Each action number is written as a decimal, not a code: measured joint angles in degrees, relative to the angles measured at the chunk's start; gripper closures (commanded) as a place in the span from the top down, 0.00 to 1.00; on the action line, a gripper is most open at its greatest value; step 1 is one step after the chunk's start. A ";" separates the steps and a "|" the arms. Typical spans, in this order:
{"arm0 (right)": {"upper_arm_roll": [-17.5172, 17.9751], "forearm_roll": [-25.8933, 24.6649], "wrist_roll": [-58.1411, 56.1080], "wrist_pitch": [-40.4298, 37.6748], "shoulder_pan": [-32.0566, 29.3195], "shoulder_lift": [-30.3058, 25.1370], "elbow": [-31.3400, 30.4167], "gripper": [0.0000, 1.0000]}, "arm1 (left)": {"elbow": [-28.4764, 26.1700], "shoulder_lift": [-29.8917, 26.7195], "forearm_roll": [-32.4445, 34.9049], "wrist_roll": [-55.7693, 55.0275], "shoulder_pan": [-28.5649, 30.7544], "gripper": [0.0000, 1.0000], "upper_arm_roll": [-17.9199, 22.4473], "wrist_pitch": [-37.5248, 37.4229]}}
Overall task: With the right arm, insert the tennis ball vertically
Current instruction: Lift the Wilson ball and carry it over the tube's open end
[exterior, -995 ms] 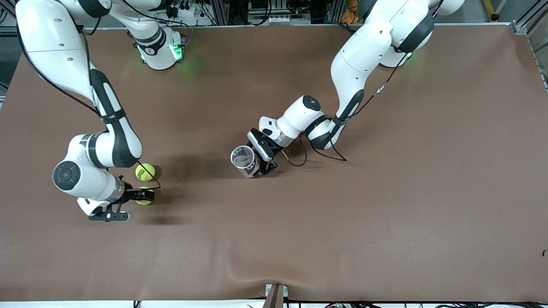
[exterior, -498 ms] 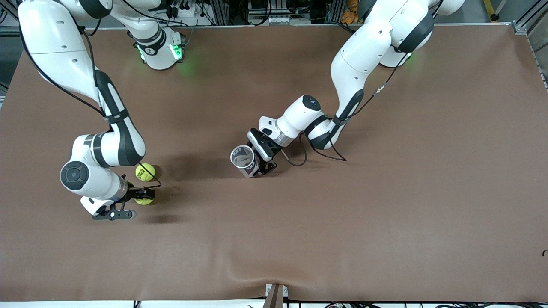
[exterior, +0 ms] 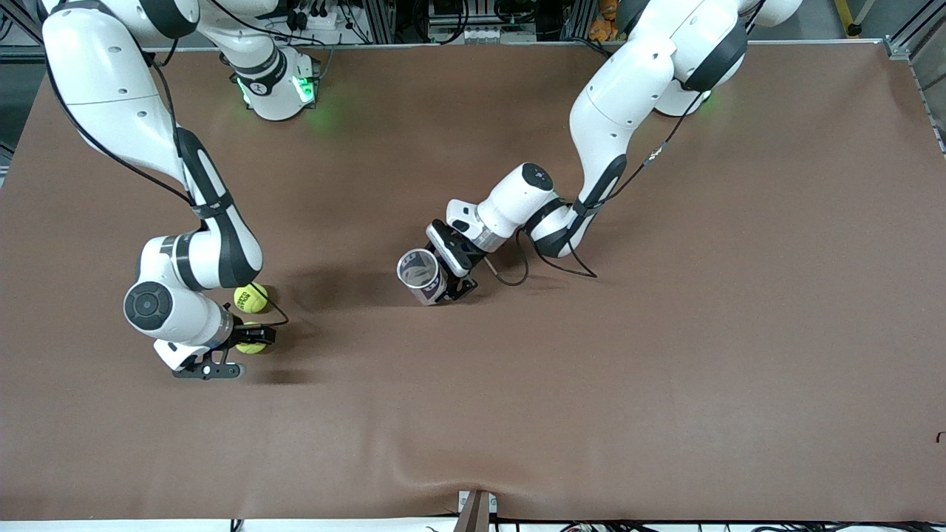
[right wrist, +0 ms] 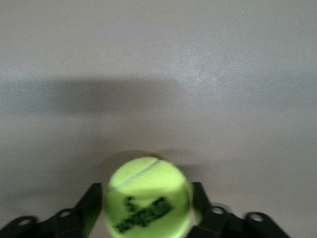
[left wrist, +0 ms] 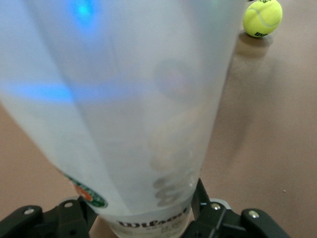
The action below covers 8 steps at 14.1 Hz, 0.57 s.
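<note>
Right gripper (exterior: 253,339) just clamped my tennis ball (right wrist: 148,198); left gripper (exterior: 443,279) grips can (exterior: 419,275), insertion next.

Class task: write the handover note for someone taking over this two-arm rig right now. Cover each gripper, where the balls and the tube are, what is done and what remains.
Right gripper: shut on a tennis ball, low over the table at the right arm's end.
Left gripper: shut on the clear tube, held upright at mid-table, open end up.
Second ball: loose on the table, beside the gripped one and farther from the front camera.
Done: ball gripped, tube steadied.
Left: lift the ball, carry it over the tube's mouth, lower it in.
</note>
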 measured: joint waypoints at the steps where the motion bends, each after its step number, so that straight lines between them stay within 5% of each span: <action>1: 0.09 -0.63 0.00 -0.05 0.07 -0.07 0.07 0.00 | -0.02 0.04 0.00 0.00 0.00 0.76 0.01 0.15; 5: 0.13 -1.38 0.41 -2.19 0.62 -0.18 1.89 0.00 | -0.04 0.17 0.00 0.00 -0.04 0.76 0.02 0.57; 8: 1.21 0.88 4.31 -15.42 0.90 -0.99 10.59 0.00 | -0.04 0.20 0.00 0.00 -0.13 0.76 0.02 0.67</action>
